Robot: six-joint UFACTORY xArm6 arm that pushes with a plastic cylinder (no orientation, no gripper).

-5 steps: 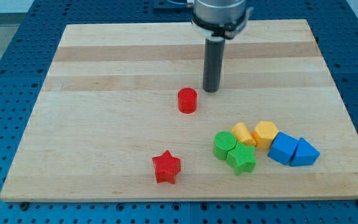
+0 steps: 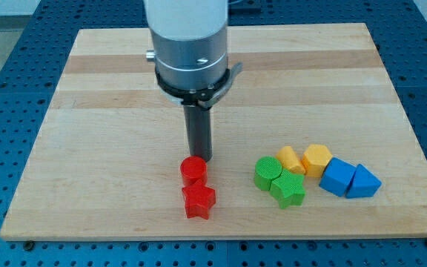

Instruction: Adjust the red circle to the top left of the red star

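The red circle [image 2: 193,170] sits on the wooden board [image 2: 110,133], touching the top of the red star [image 2: 199,201] and set very slightly to its left. My tip [image 2: 199,157] stands just above and to the right of the red circle, at its upper edge, touching or nearly touching it. The arm's grey body hangs over the board's upper middle.
A cluster lies at the view's lower right: a green circle [image 2: 268,173], a green star [image 2: 289,190], two yellow blocks [image 2: 290,159] [image 2: 317,159], a blue cube [image 2: 337,177] and a blue triangle [image 2: 364,182].
My tip has moved down and left across the board. The red circle has slid down and left, from the middle of the board to rest against the red star's top.
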